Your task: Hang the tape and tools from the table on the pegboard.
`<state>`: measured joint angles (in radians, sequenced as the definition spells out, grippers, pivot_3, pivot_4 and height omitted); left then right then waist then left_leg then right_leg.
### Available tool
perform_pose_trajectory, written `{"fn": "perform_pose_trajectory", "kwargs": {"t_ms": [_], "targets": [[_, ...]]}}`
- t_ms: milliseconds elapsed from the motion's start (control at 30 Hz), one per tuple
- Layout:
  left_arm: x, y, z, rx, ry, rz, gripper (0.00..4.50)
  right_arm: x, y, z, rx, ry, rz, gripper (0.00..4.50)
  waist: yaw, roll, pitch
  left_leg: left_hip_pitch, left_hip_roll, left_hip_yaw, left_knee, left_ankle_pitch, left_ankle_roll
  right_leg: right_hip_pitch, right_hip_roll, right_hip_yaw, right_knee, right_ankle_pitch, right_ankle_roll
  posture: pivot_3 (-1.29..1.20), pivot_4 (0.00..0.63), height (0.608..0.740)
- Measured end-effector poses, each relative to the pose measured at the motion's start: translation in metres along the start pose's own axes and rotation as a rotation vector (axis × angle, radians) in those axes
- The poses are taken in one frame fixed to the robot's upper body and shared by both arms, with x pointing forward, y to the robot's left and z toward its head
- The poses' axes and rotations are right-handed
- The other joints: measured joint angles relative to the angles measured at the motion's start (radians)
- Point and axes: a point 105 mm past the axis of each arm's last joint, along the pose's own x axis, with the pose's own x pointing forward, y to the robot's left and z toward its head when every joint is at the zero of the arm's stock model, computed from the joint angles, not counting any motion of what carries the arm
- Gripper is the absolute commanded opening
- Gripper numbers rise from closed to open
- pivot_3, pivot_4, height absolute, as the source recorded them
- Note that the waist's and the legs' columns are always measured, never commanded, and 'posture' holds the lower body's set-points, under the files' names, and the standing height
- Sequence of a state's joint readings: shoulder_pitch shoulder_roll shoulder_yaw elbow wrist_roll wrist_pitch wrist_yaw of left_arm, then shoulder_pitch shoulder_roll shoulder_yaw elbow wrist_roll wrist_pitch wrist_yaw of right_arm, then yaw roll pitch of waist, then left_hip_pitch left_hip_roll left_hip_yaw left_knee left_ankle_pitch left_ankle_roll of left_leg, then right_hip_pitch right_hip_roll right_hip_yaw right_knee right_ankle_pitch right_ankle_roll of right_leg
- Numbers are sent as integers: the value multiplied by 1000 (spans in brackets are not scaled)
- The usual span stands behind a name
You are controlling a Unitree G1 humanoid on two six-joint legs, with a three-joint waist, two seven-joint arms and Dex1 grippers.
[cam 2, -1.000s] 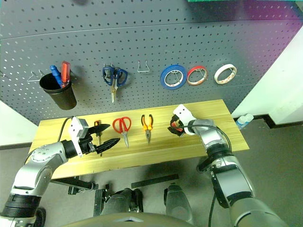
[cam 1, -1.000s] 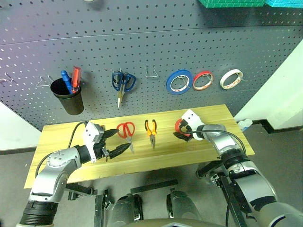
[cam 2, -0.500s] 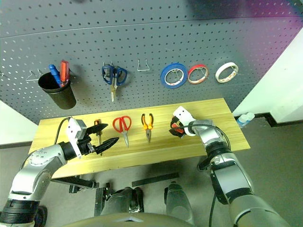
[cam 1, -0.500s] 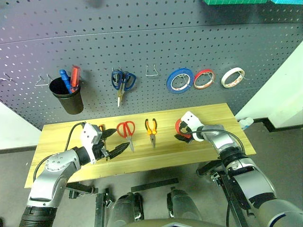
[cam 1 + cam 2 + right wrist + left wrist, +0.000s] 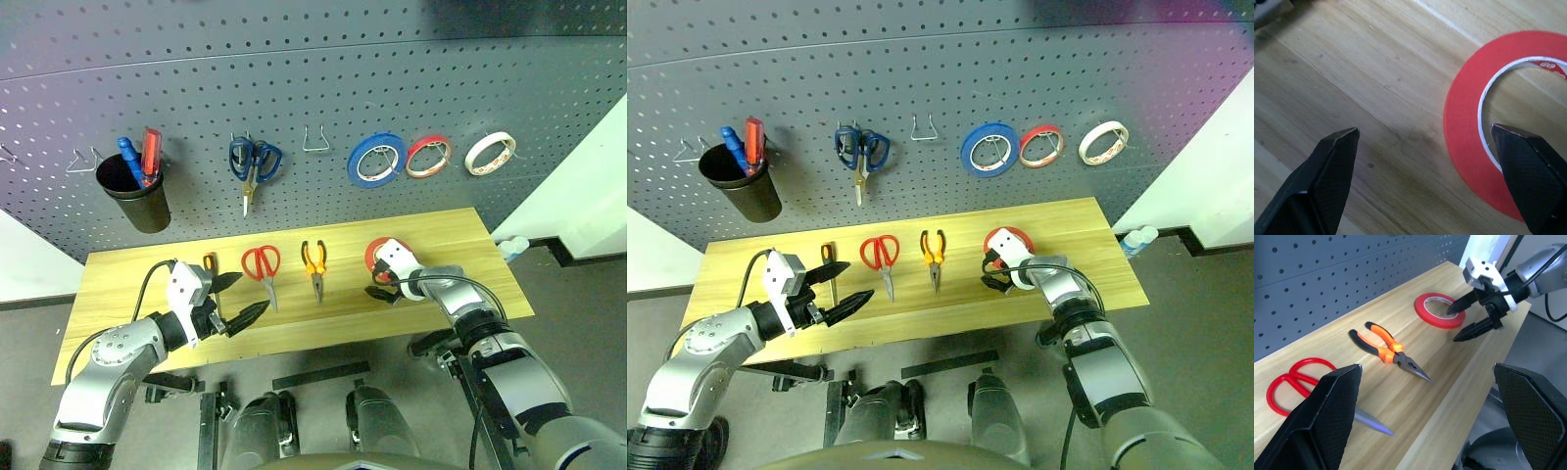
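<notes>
The red tape [image 5: 387, 250] lies flat on the right part of the table [image 5: 446, 230]. My right gripper [image 5: 378, 286] is open and low at the tape's near rim. In the right wrist view one fingertip [image 5: 1503, 134] is over the tape's [image 5: 1464, 122] hole and the other is over bare wood. The orange-and-black pliers [image 5: 313, 266], red-handled scissors [image 5: 261, 266] and screwdriver [image 5: 210, 264] lie in a row to the left. My left gripper [image 5: 251, 294] hovers open just in front of the screwdriver and scissors, holding nothing. Behind the table rises the pegboard [image 5: 323, 78].
On the pegboard hang a black cup [image 5: 135, 196] with blue and red tools, blue scissors [image 5: 255, 162], a blue roll [image 5: 377, 162], a small red roll [image 5: 428, 157] and a white roll [image 5: 490, 154]. A bare wire hook [image 5: 315, 145] sits between the blue scissors and the blue roll.
My right gripper has sunk towards the table at the tape's near side, so more of the roll shows. The head camera has tipped down. The left gripper has kept its place.
</notes>
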<state>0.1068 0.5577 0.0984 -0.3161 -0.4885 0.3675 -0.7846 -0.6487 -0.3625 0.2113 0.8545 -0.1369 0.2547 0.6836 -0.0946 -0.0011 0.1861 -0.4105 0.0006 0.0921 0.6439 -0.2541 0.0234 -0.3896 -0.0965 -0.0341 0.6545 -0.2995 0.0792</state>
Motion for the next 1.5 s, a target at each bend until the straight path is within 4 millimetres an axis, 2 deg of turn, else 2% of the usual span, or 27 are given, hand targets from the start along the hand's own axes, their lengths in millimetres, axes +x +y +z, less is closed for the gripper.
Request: {"fn": "perform_pose_trajectory", "kwargs": {"t_ms": [167,533,667,967,1500], "targets": [[0,-1,0,-1,1,1,4489,1,-1,-4,8,11,-10,4478,-1,0,3,0,0,0,-1,0,0,0,0,0,-2,0,0,-55,210,740],[-1,-2,-1,-7,7,9,4489,4,-10,7,-19,11,-41,4478,0,-1,13,-1,0,0,-2,-1,0,0,0,-1,-4,0,1,-41,210,740],[-1,-1,-2,-10,9,18,4500,6,-7,7,-17,11,-22,3645,1,-1,14,-1,0,0,-4,-1,-1,0,0,-1,-5,0,1,-36,209,740],[-1,-2,0,-9,1,24,4500,7,-8,8,-24,23,-26,695,1,-1,14,-1,0,0,-8,0,-1,-1,0,-1,-7,1,1,-31,208,740],[-2,0,5,2,-12,38,4500,6,-8,9,-44,17,-8,668,1,-1,14,-1,-1,1,-11,1,-2,-2,0,-1,-8,1,1,-40,201,740]]}}
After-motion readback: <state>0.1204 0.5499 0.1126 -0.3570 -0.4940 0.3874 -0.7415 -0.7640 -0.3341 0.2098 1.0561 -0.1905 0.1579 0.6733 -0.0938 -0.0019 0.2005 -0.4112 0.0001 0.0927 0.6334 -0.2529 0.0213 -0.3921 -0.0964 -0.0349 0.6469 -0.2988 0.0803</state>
